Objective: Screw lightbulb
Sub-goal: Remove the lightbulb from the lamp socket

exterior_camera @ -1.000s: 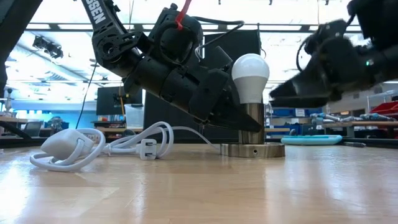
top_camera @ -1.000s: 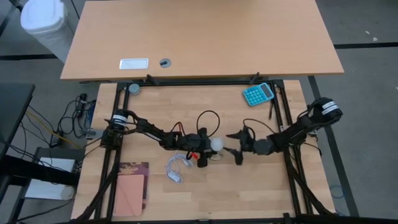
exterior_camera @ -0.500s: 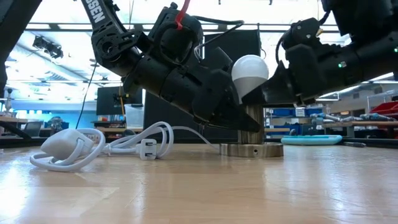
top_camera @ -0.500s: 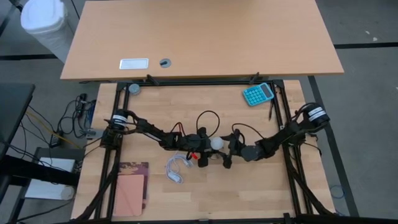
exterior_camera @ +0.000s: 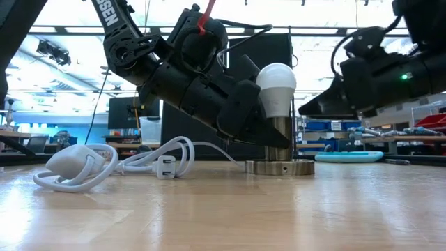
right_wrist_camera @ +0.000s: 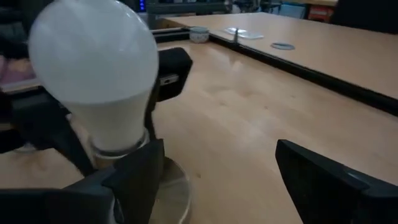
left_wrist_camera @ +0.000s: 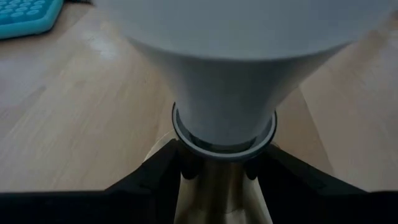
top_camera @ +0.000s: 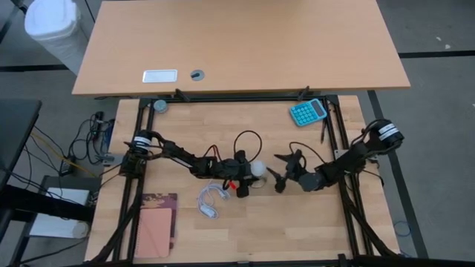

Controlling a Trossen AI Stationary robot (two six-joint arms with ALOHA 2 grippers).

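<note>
The white lightbulb (top_camera: 257, 169) stands upright with its cap in the metal stem (exterior_camera: 280, 136) of a socket. The socket's round flat base (exterior_camera: 279, 167) rests on the table. The bulb also shows in the low view (exterior_camera: 277, 87), the left wrist view (left_wrist_camera: 224, 74) and the right wrist view (right_wrist_camera: 96, 74). My left gripper (top_camera: 245, 178) is shut on the stem just below the bulb. My right gripper (top_camera: 280, 172) is open to the bulb's right and apart from it. Its two fingers (right_wrist_camera: 134, 180) stand wide, and the bulb lies ahead of them. My left gripper pinches the socket's metal stem (left_wrist_camera: 217, 193) between its two fingers (left_wrist_camera: 155, 180), just under the bulb's collar. It comes slanting down from the table's left side. The stem stands upright, and the socket's base is on the table.
A coiled white cord with a plug and a switch (top_camera: 210, 199) lies just left of the socket and shows in the low view (exterior_camera: 104, 164). A teal calculator (top_camera: 307, 112) lies at the far right. A pink notebook (top_camera: 156, 230) lies at the near left.
My right gripper went toward the table's left up to the bulb, then drew back toward the right, and now stands apart from it. The bulb stays upright in the socket, and my left gripper has kept its hold.
</note>
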